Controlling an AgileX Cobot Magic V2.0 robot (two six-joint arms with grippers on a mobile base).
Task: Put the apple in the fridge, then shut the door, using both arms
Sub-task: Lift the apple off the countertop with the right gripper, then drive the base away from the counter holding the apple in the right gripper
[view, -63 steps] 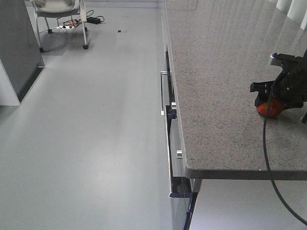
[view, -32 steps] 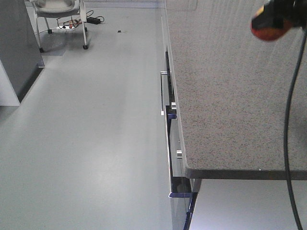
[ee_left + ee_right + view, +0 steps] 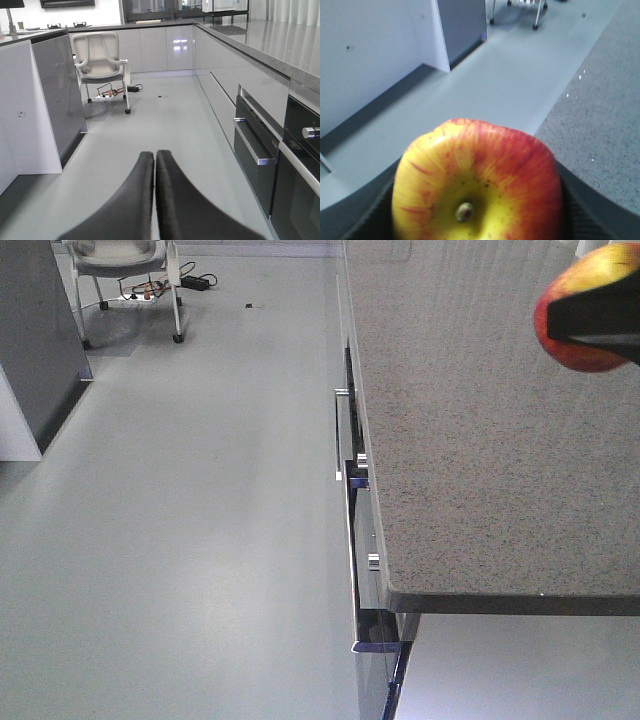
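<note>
The apple (image 3: 577, 290), red with yellow patches, hangs in the air over the grey speckled counter (image 3: 470, 440) at the upper right. My right gripper (image 3: 603, 318) is shut on it, one black finger crossing its front. In the right wrist view the apple (image 3: 477, 180) fills the lower frame, stem dimple toward the camera, with dark fingers (image 3: 367, 210) on both sides. My left gripper (image 3: 155, 156) is shut with nothing between its black fingers (image 3: 137, 200), high over the grey floor. The fridge and its door are out of view.
Counter drawers with silver handles (image 3: 345, 440) run along the floor aisle (image 3: 200, 520), and the lowest one stands slightly out. A dark grey cabinet with a white end (image 3: 57, 95) stands on the left. A white chair (image 3: 102, 60) and loose cables are farther back.
My right gripper has lifted the apple off the counter, up and toward the camera, so it now looks larger at the top right. The right arm's cable has left the front view.
</note>
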